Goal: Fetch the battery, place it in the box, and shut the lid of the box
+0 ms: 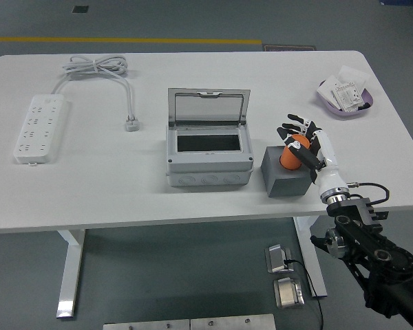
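Observation:
The orange cylindrical battery [290, 157] stands upright in a grey block holder [283, 181] right of the box. The grey box [208, 159] sits mid-table with its clear lid [208, 107] raised and the inside empty. My right hand [301, 139] is right against the battery from its right side. Its fingers [294, 126] are spread behind the battery's top and the thumb lies across its front. The battery still sits in the holder. My left hand is out of view.
A white power strip [38, 128] lies at the far left, its coiled cable [96, 67] and plug [131, 124] beside it. A purple dish [345, 103] with white packets sits at the back right.

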`<state>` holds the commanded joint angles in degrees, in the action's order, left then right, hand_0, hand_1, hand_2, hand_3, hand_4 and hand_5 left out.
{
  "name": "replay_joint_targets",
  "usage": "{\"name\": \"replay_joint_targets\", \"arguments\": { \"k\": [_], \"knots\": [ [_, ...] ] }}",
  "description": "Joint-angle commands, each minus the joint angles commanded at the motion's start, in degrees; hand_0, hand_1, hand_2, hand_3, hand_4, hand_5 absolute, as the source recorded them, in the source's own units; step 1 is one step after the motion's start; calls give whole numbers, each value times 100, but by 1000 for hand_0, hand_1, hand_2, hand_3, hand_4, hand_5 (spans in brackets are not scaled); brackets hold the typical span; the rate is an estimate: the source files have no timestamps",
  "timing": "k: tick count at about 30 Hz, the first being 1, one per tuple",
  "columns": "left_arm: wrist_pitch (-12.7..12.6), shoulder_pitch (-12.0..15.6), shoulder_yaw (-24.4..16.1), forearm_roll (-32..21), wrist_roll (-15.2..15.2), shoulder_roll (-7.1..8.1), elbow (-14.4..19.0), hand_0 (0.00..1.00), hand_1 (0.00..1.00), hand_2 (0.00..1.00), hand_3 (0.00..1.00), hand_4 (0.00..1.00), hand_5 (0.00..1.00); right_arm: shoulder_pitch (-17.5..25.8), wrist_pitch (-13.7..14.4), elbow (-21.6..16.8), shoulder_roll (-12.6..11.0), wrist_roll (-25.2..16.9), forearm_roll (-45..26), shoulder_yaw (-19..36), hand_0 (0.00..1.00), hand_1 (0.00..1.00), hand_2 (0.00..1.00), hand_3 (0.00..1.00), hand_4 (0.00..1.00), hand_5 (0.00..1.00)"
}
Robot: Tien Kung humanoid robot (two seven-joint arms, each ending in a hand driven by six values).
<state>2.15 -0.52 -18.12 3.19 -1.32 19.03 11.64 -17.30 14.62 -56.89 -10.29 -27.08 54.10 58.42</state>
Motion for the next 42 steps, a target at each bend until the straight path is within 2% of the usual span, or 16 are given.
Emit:
{"name": "replay_joint_targets", "arguments": {
  "k": [16, 17, 22, 23, 28, 29, 34, 35, 40, 41, 42],
  "knots": [
    [-4, -27, 20, 21, -3, 2, 7, 620, 677, 607, 647, 720, 194, 37, 49, -8, -15, 47, 27, -162, 739, 696, 688, 780, 905, 402],
    [-4, -28, 22, 21, -3, 3, 7, 619, 677, 606, 646, 718, 192, 39, 56, -10, -15, 48, 29, -169, 740, 697, 689, 783, 884, 359],
    [-6, -41, 15, 37, 2, 12, 11, 619, 677, 606, 646, 718, 192, 42, 115, -22, -23, 72, 78, -206, 740, 697, 689, 783, 884, 359],
    [-6, -43, 14, 40, 3, 13, 12, 619, 677, 606, 646, 718, 188, 41, 129, -23, -23, 77, 92, -213, 741, 695, 687, 776, 818, 253],
    [-10, -52, 36, 29, 7, 24, 12, 619, 677, 606, 646, 718, 188, 44, 192, -26, -25, 110, 140, -251, 741, 695, 687, 776, 818, 253],
    [-11, -54, 39, 27, 8, 26, 12, 618, 677, 606, 646, 716, 186, 46, 197, -26, -25, 114, 141, -256, 705, 689, 680, 766, 794, 206],
    [-15, -59, 39, 37, 12, 36, 15, 618, 677, 606, 646, 716, 186, 49, 220, -23, -22, 132, 121, -280, 705, 689, 680, 766, 794, 206],
    [-16, -60, 47, 31, 12, 37, 15, 617, 676, 606, 647, 716, 173, 50, 229, -24, -22, 133, 108, -287, 677, 682, 678, 755, 677, 75],
    [-16, -59, 39, 38, 13, 41, 15, 617, 676, 606, 647, 716, 173, 55, 233, -19, -25, 137, 44, -297, 677, 682, 678, 755, 677, 75],
    [-16, -60, 30, 46, 13, 43, 16, 617, 676, 606, 647, 714, 166, 55, 227, -17, -27, 138, 29, -299, 611, 646, 655, 723, 472, 4],
    [-16, -61, 27, 49, 14, 44, 16, 617, 676, 606, 647, 714, 166, 56, 220, -15, -29, 140, 13, -302, 611, 646, 655, 723, 472, 4]
  ]
}}
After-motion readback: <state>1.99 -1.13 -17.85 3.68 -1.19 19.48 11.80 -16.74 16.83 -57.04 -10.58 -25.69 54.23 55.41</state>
